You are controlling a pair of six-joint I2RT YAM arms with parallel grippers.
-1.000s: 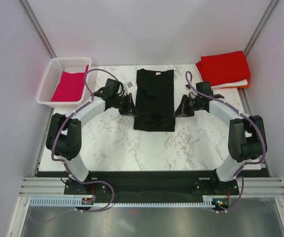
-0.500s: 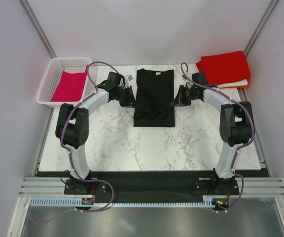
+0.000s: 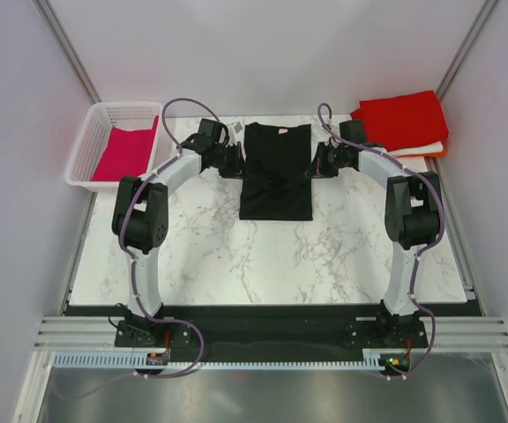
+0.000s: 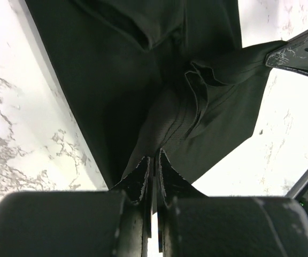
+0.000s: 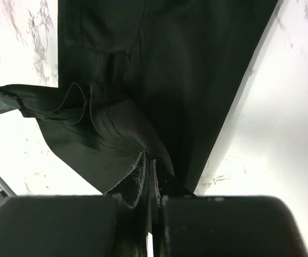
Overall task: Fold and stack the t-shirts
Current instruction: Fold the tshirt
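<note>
**Both my jaws are pinching the black shirt**

Much of this is hard to read. From above, my left gripper [image 3: 235,164] and right gripper [image 3: 317,164] are blending into the dark cloth, so my fingertips are not showing there. My wrist cameras are telling more. Each pair of jaws is pressed together on a bunched fold of the black t-shirt [image 3: 276,176], with cloth fanning out in creases from the pinch. The far part of the shirt is running out of both wrist views, and my own finger housings are blocking their lower edges.

The black t-shirt is lying toward 12 o'clock on the marble table [image 3: 236,256], collar pointing away from my bases, with me gripping it at 9 and 3 o'clock. At 2 o'clock the red t-shirt [image 3: 401,122] is sitting folded on top of a pile. Only slivers of white and orange are peeking out beneath it, too thin to make out. At 10 o'clock the magenta t-shirt [image 3: 123,155] is lying inside the white basket [image 3: 113,107], partly screened by its lattice wall. Pale plain walls are closing in the table on three sides.
</note>
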